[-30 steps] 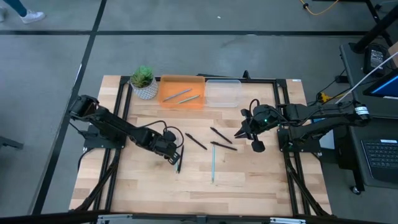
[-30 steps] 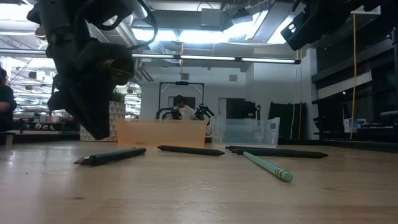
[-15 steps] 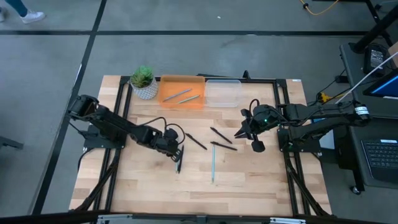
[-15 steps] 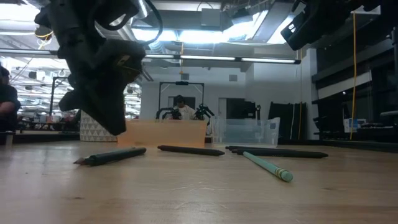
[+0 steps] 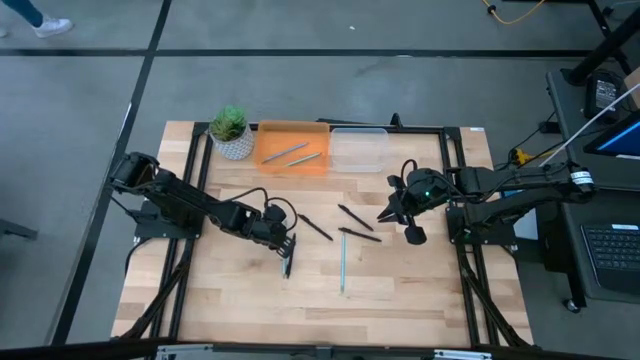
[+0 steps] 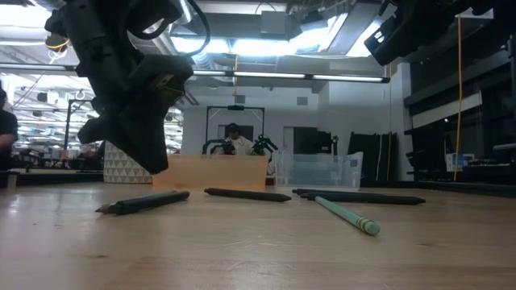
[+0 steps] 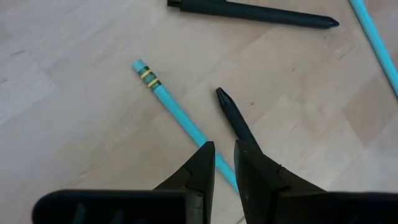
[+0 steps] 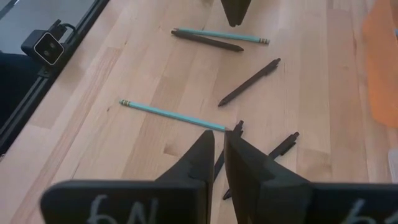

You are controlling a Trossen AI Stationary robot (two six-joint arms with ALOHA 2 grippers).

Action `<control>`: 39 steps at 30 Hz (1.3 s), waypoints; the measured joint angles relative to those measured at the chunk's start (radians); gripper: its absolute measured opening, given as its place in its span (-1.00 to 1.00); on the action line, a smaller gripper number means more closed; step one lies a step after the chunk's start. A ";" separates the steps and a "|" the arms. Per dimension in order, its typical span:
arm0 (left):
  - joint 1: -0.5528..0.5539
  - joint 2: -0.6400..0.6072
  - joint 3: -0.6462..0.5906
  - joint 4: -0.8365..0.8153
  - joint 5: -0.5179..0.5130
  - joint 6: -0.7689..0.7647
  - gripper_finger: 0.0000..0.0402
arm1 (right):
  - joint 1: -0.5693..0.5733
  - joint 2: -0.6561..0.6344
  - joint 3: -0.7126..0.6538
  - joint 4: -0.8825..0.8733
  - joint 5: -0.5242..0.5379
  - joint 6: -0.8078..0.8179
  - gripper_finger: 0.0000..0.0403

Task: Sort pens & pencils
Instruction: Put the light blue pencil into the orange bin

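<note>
Several pens and pencils lie flat on the wooden table. In the high view a light blue pencil and a black pen (image 5: 288, 262) lie side by side just near of my left gripper (image 5: 284, 241). My left gripper (image 7: 224, 152) hovers above this pencil (image 7: 166, 99) and pen (image 7: 233, 115), its fingers nearly together. In the low view it hangs clear of them (image 6: 145, 201). Other black pens (image 5: 314, 227) (image 5: 354, 217) (image 5: 360, 235) and a light blue pencil (image 5: 342, 265) lie mid-table. My right gripper (image 5: 398, 212) (image 8: 219, 140) waits shut above the table's right part.
An orange tray (image 5: 270, 160) at the far edge holds two light sticks (image 5: 292, 153). A clear plastic container (image 5: 358, 150) stands to its right and a potted plant (image 5: 231, 132) to its left. Bare wood lies along the near edge. People show in the room behind.
My left gripper has moved toward the table's right, coming over the far end of the pencil and pen pair. The pens and pencils have stayed where they were.
</note>
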 joint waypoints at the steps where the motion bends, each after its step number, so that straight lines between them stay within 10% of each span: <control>1: 0.000 0.006 0.001 0.001 -0.001 -0.001 -0.73 | 0.000 0.000 0.000 0.000 0.000 0.000 -0.80; 39: 0.026 0.149 0.006 0.016 0.081 0.034 -0.73 | 0.000 0.001 -0.041 0.020 -0.001 -0.018 -0.80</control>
